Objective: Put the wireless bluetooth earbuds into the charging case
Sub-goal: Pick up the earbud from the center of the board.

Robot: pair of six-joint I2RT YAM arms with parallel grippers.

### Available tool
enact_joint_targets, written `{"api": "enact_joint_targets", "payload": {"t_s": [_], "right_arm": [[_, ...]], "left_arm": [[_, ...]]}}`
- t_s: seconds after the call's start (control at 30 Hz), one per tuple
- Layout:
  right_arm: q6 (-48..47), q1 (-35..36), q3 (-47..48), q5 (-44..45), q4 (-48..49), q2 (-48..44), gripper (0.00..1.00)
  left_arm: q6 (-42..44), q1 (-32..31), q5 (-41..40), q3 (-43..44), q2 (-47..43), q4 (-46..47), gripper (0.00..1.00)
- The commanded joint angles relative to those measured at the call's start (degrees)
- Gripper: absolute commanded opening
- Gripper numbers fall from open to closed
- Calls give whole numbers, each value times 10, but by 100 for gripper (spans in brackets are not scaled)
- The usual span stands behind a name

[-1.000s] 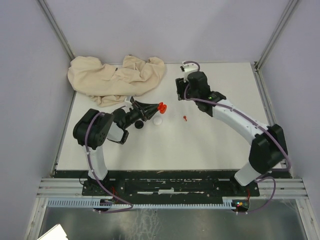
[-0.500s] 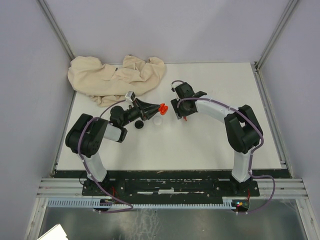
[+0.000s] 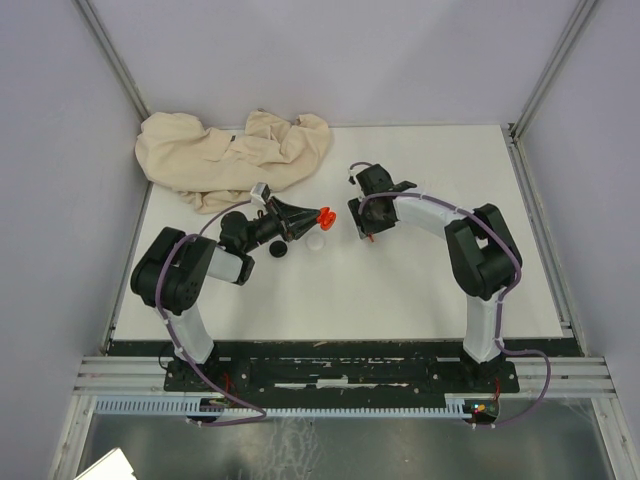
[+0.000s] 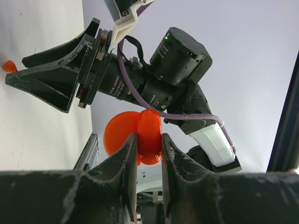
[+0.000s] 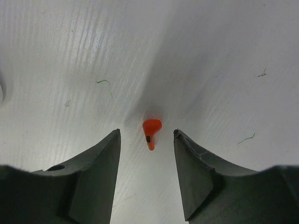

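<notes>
My left gripper is shut on a red charging case, held well above the table with its lid swung open to one side; from above the case shows at the tips of the left fingers. One red earbud lies on the white table. My right gripper stands open straddling it, a finger on each side, neither touching. From above the right gripper hangs low over the earbud, right of the case. No other earbuds show.
A white disc and a black disc lie on the table under the left arm. A crumpled beige cloth fills the back left corner. Grey walls close in the table.
The right arm has swung from the back of the table down to the red earbud, and its jaws have narrowed a little. The left gripper and case have barely moved.
</notes>
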Motion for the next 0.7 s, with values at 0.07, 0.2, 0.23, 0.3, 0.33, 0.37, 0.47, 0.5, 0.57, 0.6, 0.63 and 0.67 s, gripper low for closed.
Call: {"api": "enact_joint_targets", "payload": {"t_s": [0.07,0.2,0.23,0.3,0.33,0.37,0.47,0.5,0.57,0.6,0.63,0.67], "right_arm": [[-2,-8,15,-18,29,12,56],[-3,-12,16,-22,32,17,54],[-2,-13,16,-23,33,18,53],[-3,-15,15,-25,33,20,52],[-3,-15,16,-26,33,21,51],[-3,-16,16,-27,34,23,51],[-2,-19,15,-29,33,24,49],[-2,-19,15,-29,33,23,48],[-2,-21,14,-30,32,23,46],[-2,-21,14,-30,32,23,45],[-1,-22,15,-31,31,23,44],[-1,-22,15,-31,30,23,41]], "left_arm": [[35,-1,15,5,-10,14,3],[35,-1,15,6,-10,12,3],[35,-1,15,6,-10,12,3],[35,-1,15,8,-10,10,3],[35,-1,15,8,-10,9,3],[35,-1,15,9,-10,9,3],[37,-1,15,9,-10,5,3],[37,-1,15,10,-11,5,3],[37,-1,15,10,-10,4,3],[37,-1,15,11,-10,3,3],[38,-1,15,11,-10,3,3],[37,-1,15,11,-10,3,3]]}}
